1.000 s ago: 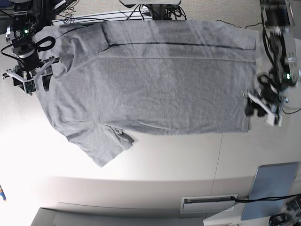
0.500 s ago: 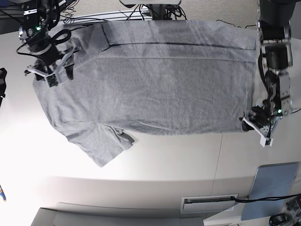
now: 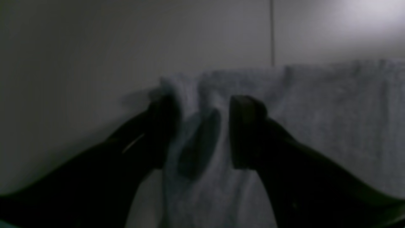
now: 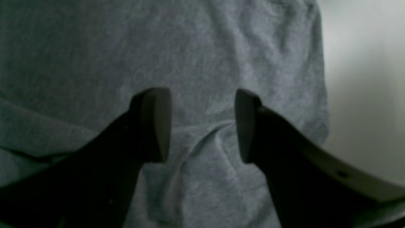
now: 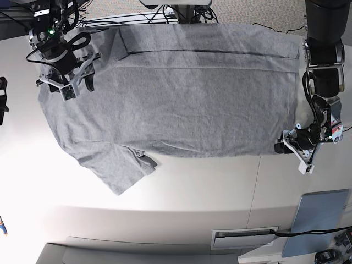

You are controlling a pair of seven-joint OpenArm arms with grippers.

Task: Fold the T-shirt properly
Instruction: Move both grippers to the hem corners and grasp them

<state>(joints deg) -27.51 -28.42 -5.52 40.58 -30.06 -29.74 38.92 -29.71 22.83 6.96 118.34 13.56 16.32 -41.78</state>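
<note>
The heather-grey T-shirt (image 5: 187, 104) lies spread flat on the white table, plain side up, with one sleeve (image 5: 118, 168) pointing to the front left. My left gripper (image 5: 281, 142) is at the shirt's front right hem corner. In the left wrist view its fingers (image 3: 243, 133) stand apart, and the gripper (image 3: 202, 126) straddles a bunched ridge of the hem (image 3: 332, 110). My right gripper (image 5: 80, 87) is over the shirt's far left part. In the right wrist view it (image 4: 202, 123) is open well above the wrinkled cloth (image 4: 79, 47), near the cloth's edge.
The white table (image 5: 192, 187) has a seam running front to back at the right. A blue-grey panel (image 5: 319, 220) lies at the front right. Cables (image 5: 165, 14) run along the back edge. A dark object (image 5: 3, 102) sits at the left edge.
My right gripper has moved right and back, from beside the shirt's left edge over the cloth. My left gripper has come in to the front right hem corner.
</note>
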